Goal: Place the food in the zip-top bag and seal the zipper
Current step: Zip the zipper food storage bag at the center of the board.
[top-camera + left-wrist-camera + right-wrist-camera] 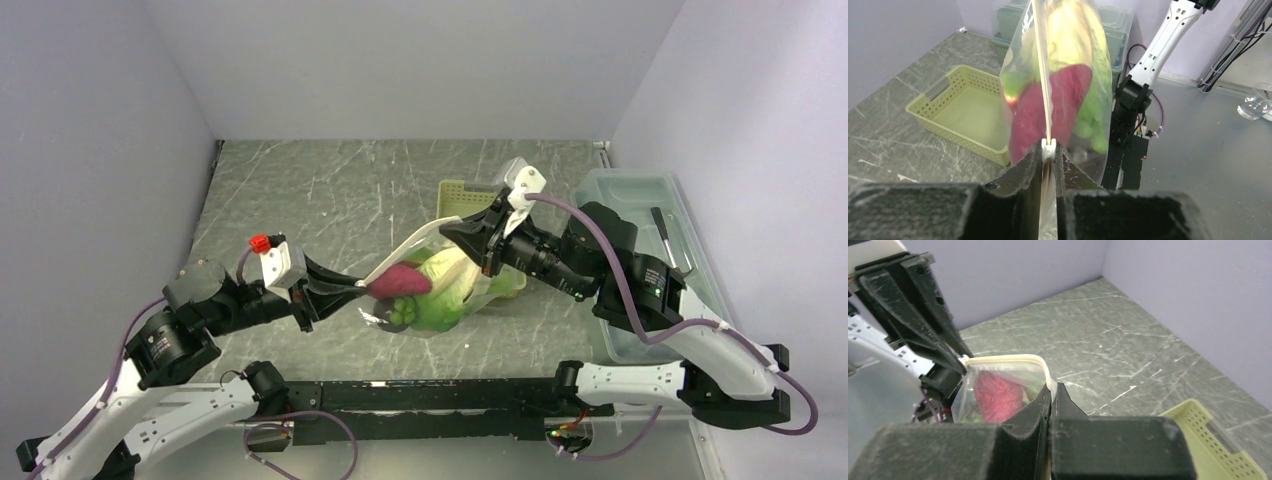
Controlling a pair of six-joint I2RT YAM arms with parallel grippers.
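Clear zip-top bag (470, 290), food (402, 282) inside, zipper (400, 253) taut

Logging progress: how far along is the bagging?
Done: the food is inside the zip-top bag; none shows in the basket. In hand: left claw and right claw pinch the zipper at its ends. Remaining: finishing the seal; I cannot tell if it is shut.

From high behind the arm bases, my overhead camera looks down and forward across the whole tabletop (300, 190) to the back wall. The left wrist camera looks along its own jaws toward the right side, with the bag (1068, 100) very close and the basket (958, 135) beyond. The right wrist camera faces back toward the far left corner, equally close. All three views share the bag.
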